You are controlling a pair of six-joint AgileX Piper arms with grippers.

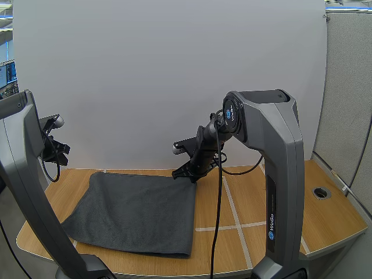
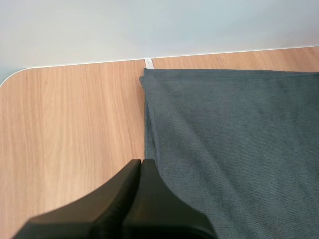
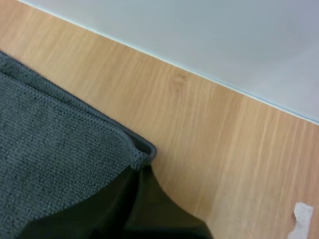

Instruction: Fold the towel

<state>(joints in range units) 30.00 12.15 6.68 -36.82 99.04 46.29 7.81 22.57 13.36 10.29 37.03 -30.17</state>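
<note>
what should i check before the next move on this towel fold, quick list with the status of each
1. The towel lies flat on the table, with no bunching: ok.
2. The right gripper is at the towel's far right corner: ok.
3. That corner is actually gripped: cannot tell.
4. The left gripper has hold of the towel's left edge: not ok. Its jaws are shut on nothing, near that edge.
5. Nothing else lies on the towel in the way of a fold: ok.
</note>
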